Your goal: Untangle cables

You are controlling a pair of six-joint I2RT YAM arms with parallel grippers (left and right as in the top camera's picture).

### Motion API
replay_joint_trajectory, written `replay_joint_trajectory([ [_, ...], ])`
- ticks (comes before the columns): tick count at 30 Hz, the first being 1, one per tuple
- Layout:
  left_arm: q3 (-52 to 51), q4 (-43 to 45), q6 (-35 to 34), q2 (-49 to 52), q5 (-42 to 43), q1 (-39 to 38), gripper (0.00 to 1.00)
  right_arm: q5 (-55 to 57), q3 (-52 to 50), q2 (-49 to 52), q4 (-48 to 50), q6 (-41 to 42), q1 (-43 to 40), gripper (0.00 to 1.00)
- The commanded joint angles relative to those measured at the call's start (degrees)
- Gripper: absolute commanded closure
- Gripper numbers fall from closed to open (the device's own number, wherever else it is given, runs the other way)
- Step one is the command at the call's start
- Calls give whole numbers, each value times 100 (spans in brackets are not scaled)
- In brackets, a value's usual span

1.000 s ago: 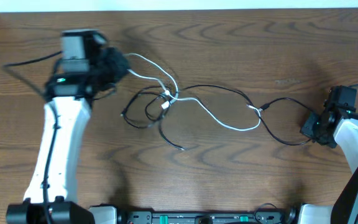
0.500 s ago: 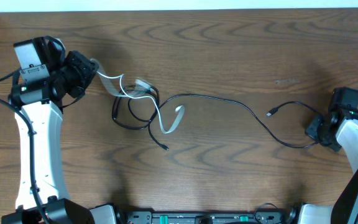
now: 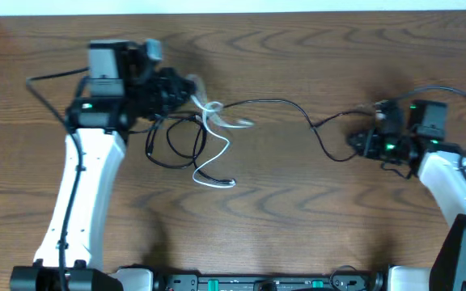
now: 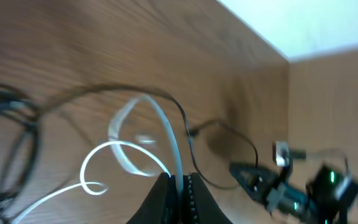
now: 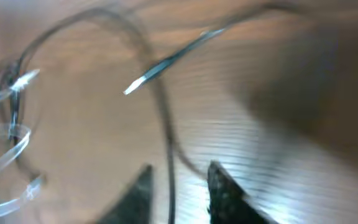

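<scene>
Table: a brown wooden table (image 3: pixel 298 234) was seen from above.
Left gripper (image 4: pixel 178 182): at 10 o'clock, its fingers were pressed together on the white cable, which rose from between them.
White cable (image 3: pixel 217 183): it ran from that grip in loose curls toward 6 o'clock, crossing the black loops, and its free end lay flat.
Black cable (image 3: pixel 265 101): it was coiled in loops at 9 o'clock, then trailed across the centre toward 3 o'clock.
Right gripper (image 5: pixel 179 168): at 3 o'clock, its fingers stood apart with the black cable running between them, not pinched.
Handling: both cords looked light, limp and springy, and likely to slide through a loose pinch or snag at the crossings.
Hold: a firm pinch near a plug end, pulling outward from the knot, seemed best.
</scene>
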Motion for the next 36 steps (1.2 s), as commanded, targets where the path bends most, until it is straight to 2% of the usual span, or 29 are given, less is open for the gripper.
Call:
replay_joint_trajectory([
  [1, 92, 57, 584, 157, 111, -610, 92, 9, 20, -66, -13, -553, 404, 43],
  [5, 92, 59, 625, 278, 109, -1084, 92, 372, 20, -63, -7, -551, 662, 30],
  [10, 92, 101, 619, 470, 111, -1523, 92, 380, 20, -66, -4, -553, 890, 23],
  [12, 92, 125, 619, 553, 111, -1659, 92, 496, 20, -66, -11, -549, 909, 23],
  [15, 92, 144, 616, 649, 111, -1829, 92, 861, 20, -66, -190, -426, 907, 29],
  [19, 92, 149, 621, 680, 107, -1991, 92, 1685, 20, -66, -1021, 468, 907, 35],
  [22, 92, 166, 623, 680, 105, -2039, 92, 2068, 20, -66, -1912, 1283, 907, 36],
  [24, 92, 164, 621, 680, 107, -2039, 92, 2048, 20, -66, -2465, 1543, 909, 36],
  [27, 92, 164, 621, 680, 109, -2039, 92, 1471, 20, -66, -3056, 1493, 907, 30],
  [31, 92, 162, 619, 680, 109, -2039, 92, -234, 22, -66, -3298, 457, 907, 25],
  [36, 92, 166, 610, 680, 149, -2039, 92, -2382, 39, -66, -3051, -693, 909, 20],
])
